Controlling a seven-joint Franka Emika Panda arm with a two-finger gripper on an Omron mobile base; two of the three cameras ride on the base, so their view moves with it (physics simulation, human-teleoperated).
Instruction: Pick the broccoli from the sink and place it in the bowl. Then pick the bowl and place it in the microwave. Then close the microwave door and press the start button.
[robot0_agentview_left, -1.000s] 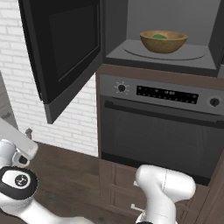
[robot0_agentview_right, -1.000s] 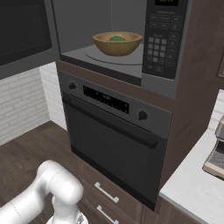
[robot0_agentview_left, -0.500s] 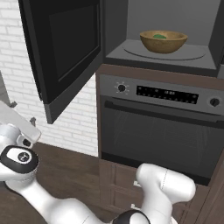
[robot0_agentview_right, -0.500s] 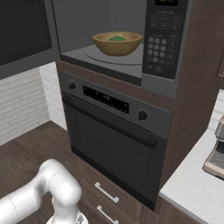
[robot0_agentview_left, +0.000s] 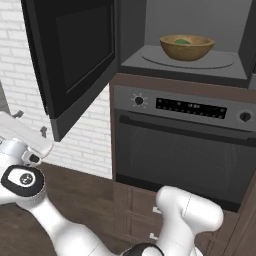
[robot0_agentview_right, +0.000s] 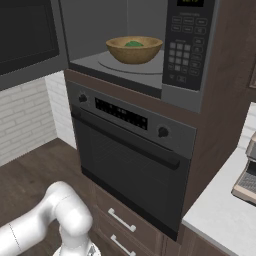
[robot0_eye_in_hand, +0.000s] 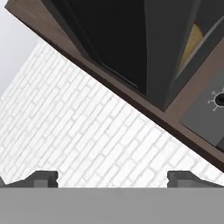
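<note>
**Bowl with broccoli in the microwave, door open, pincer low at the left**

From the left base camera I see the microwave door (robot0_agentview_left: 75, 60) swung wide to the left, its black window facing me, and the pincer (robot0_agentview_left: 30, 124) low beside the white brick wall (robot0_agentview_left: 95, 145), just left of the door's lower outer corner. The right base camera gives me what the left one lacks: the microwave (robot0_agentview_right: 125, 25) keypad panel (robot0_agentview_right: 182, 47) to the right of the cavity, a strip of pale counter (robot0_agentview_right: 225, 215) at lower right with a metallic appliance (robot0_agentview_right: 245, 180) on it, and two drawer handles (robot0_agentview_right: 121, 220) beneath the oven (robot0_agentview_right: 130, 165).

The hand camera looks up along the brick wall, with the door's dark slab (robot0_eye_in_hand: 118, 39) overhead and a sliver of the bowl's wood (robot0_eye_in_hand: 190, 43) past its edge.

I count one bowl (robot0_agentview_left: 186, 46), sitting on the round turntable plate (robot0_agentview_left: 190, 61) inside the cavity, and one broccoli (robot0_agentview_left: 182, 42) floret lying in the bowl. There is one oven, with two knobs (robot0_agentview_left: 139, 100) flanking a single display strip, and one bar handle.

The arm rises from the base at lower right of the left view, folds down and reaches out leftward, the hand tilted upward toward the door. The pincer is released, fingers (robot0_eye_in_hand: 43, 178) spread wide with nothing between them.
</note>
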